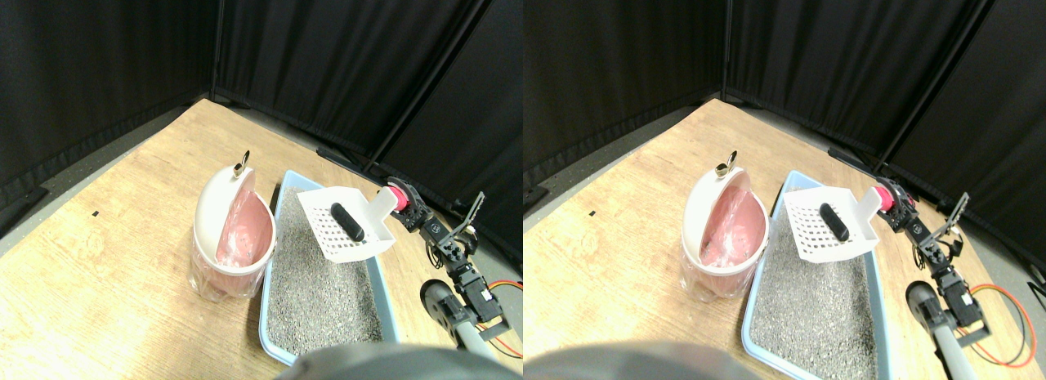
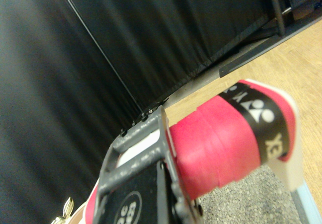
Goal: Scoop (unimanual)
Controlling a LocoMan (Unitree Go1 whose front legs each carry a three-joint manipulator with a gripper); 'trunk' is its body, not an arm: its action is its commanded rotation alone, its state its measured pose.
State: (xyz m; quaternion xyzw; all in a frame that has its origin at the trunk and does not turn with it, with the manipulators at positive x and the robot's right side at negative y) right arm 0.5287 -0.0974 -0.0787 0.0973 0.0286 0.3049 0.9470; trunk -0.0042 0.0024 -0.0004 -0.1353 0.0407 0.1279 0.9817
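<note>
The scoop (image 1: 347, 222) hangs in the air above the far end of the litter tray (image 1: 282, 202), with the dark lump (image 1: 347, 221) lying loose on its slotted floor. Its red-wrapped handle (image 1: 396, 198) runs back into the right gripper (image 1: 406, 205), and in the wrist view that same wrap (image 2: 221, 143) sits pressed against the dark jaw frame (image 2: 141, 173), so the jaws look clamped on the handle, though the gap itself is hidden from me.

The bin (image 1: 233, 241), pink inside with its swing lid (image 1: 219, 207) tipped up, stands out beyond the scoop's front edge, on the far side from the jaws and just beside the tray wall. That is where I reckon the lump is meant to go.

The worry is the lump. It is out ahead of the jaws, near the middle of the scoop, nothing pinning it. The scoop already sits at a slant, and if the wrist rolls further during the carry, the lump will likely slide to the low lip and drop back into the grit (image 1: 323, 302) or onto the floor (image 1: 122, 233) between tray and bin.

A second risk is the lid: it stands tall on the bin's far rim, and a scoop coming across low could knock it, or nudge the light bin itself. The handle could also twist in the jaws, since the wrap is round and the load sits well out from the grip.
</note>
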